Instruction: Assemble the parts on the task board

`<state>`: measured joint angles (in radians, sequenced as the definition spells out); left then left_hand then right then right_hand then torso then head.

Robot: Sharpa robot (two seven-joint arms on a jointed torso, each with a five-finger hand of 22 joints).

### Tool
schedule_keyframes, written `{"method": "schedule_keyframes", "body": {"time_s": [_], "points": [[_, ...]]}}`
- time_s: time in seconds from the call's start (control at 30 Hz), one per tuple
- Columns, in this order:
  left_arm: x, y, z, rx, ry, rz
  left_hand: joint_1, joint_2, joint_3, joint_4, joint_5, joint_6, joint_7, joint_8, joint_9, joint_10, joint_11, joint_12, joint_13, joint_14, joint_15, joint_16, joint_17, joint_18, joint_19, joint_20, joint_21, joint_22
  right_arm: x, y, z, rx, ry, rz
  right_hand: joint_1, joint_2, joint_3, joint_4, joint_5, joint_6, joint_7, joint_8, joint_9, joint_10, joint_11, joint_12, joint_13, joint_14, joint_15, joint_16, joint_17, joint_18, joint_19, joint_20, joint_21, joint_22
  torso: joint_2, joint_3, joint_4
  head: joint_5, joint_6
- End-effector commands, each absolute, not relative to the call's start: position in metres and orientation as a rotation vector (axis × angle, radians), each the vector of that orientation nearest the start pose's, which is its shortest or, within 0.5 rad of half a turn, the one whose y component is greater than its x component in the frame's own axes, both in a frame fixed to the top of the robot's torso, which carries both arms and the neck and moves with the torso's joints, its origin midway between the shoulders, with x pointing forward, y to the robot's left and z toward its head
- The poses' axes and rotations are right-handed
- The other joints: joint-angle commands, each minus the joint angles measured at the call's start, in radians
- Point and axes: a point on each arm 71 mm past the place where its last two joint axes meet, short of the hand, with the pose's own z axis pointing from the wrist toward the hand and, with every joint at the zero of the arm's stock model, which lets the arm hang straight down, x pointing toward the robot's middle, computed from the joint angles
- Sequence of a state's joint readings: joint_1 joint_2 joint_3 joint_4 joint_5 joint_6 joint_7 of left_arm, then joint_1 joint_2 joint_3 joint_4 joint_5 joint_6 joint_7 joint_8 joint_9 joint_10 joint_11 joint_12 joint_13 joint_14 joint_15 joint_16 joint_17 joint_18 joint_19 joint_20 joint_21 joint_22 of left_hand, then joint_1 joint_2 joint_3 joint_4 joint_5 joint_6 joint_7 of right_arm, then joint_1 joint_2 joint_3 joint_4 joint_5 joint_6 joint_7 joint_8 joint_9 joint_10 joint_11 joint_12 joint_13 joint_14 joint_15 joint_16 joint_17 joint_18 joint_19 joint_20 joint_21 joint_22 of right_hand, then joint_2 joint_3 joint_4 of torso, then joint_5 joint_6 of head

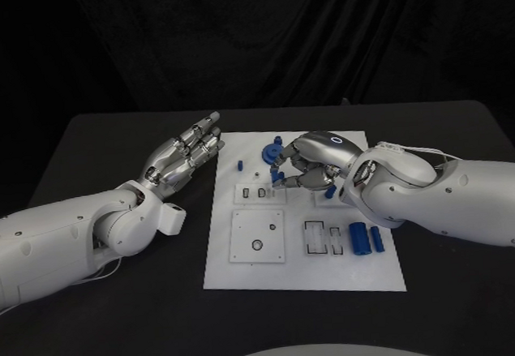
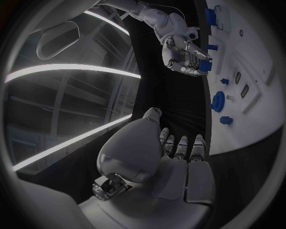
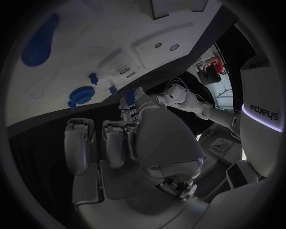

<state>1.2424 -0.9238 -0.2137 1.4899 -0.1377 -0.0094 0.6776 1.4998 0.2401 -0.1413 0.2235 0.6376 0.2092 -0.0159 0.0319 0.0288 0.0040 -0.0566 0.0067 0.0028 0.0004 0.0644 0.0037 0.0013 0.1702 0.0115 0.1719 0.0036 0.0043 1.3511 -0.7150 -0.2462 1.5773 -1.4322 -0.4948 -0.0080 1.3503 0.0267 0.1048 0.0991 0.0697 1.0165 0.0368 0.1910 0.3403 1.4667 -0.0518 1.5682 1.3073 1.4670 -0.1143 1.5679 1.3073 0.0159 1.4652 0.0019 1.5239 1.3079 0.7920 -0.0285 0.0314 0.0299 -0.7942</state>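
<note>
With a small blue part (image 2: 205, 65) pinched in its fingertips over the middle of the white task board (image 1: 305, 277), the right hand (image 1: 307, 165) seems mid-insertion, needing alignment next, while the left hand (image 1: 186, 154) hovers empty, fingers spread, beside the board's far-left edge.

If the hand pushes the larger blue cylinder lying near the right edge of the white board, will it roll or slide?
The larger blue cylinder lies on its side on the flat white task board, so it would probably roll sideways when pushed. It looks like smooth rigid plastic, likely stiff, light and somewhat slippery. The thinner blue cylinder beside it might stop a roll that way.
</note>
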Motion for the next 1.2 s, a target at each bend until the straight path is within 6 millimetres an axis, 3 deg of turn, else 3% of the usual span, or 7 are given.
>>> {"method": "schedule_keyframes", "body": {"time_s": [0.03,0.3,0.6,1.03,1.2], "points": [[0.466,0.244,-0.199,-0.778,1.435,-1.802,0.003,0.004,0.006,-0.002,0.004,0.000,0.005,0.001,0.001,0.001,0.009,-0.005,-0.001,0.000,0.009,-0.004,-0.001,0.006,-0.002,0.006,0.004,0.001,0.466,-0.123,-0.174,-0.316,1.530,0.823,0.008,0.012,0.000,-0.010,0.004,0.011,-0.003,0.005,0.025,0.104,-0.001,0.003,0.264,0.104,0.005,0.003,0.263,-0.002,0.075,0.001,-0.006,0.244,0.000,-0.0005,0.0007,0.001,0.000],[0.466,0.243,-0.199,-0.777,1.436,-1.804,0.003,0.004,0.006,-0.002,0.004,0.000,0.005,0.001,0.001,0.001,0.009,-0.005,-0.001,0.000,0.009,-0.004,-0.001,0.006,-0.002,0.006,0.004,0.001,0.469,-0.122,-0.184,-0.315,1.585,0.798,0.013,0.015,0.002,-0.020,0.004,0.010,0.000,0.002,0.028,0.104,0.002,0.003,0.264,0.104,0.008,0.003,0.263,0.000,0.071,0.003,-0.013,0.242,-0.001,0.0001,0.0020,-0.003,-0.002],[0.467,0.242,-0.199,-0.776,1.437,-1.806,0.003,0.004,0.006,-0.002,0.004,0.000,0.005,0.001,0.001,0.001,0.009,-0.005,-0.001,0.000,0.009,-0.004,-0.001,0.006,-0.002,0.006,0.004,0.001,0.472,-0.123,-0.191,-0.310,1.612,0.776,0.015,0.017,0.004,-0.027,0.004,0.009,0.001,0.001,0.030,0.104,0.003,0.003,0.264,0.104,0.010,0.003,0.263,0.001,0.069,0.005,-0.017,0.240,-0.001,-0.0004,-0.0015,0.001,-0.003],[0.467,0.241,-0.200,-0.776,1.439,-1.807,0.002,0.004,0.008,-0.003,0.002,-0.001,0.005,0.001,0.001,0.001,0.009,-0.005,-0.001,0.000,0.009,-0.004,-0.001,0.006,-0.002,0.007,0.004,0.001,0.473,-0.123,-0.195,-0.351,1.634,0.744,0.017,0.019,0.004,-0.035,0.003,0.005,0.003,-0.004,0.031,0.104,0.006,0.003,0.264,0.104,0.011,0.003,0.263,0.002,0.067,0.007,-0.020,0.239,0.000,0.0002,0.0029,-0.004,-0.006],[0.467,0.241,-0.200,-0.776,1.439,-1.807,0.002,0.004,0.008,-0.003,0.002,-0.001,0.005,0.001,0.001,0.001,0.009,-0.005,-0.001,0.000,0.009,-0.004,-0.001,0.006,-0.002,0.007,0.004,0.001,0.474,-0.123,-0.197,-0.357,1.646,0.737,0.016,0.019,0.003,-0.036,0.003,0.002,0.004,-0.006,0.031,0.104,0.006,0.003,0.264,0.104,0.012,0.003,0.263,0.002,0.066,0.008,-0.021,0.239,0.000,-0.0005,0.0009,-0.003,-0.006]]}}
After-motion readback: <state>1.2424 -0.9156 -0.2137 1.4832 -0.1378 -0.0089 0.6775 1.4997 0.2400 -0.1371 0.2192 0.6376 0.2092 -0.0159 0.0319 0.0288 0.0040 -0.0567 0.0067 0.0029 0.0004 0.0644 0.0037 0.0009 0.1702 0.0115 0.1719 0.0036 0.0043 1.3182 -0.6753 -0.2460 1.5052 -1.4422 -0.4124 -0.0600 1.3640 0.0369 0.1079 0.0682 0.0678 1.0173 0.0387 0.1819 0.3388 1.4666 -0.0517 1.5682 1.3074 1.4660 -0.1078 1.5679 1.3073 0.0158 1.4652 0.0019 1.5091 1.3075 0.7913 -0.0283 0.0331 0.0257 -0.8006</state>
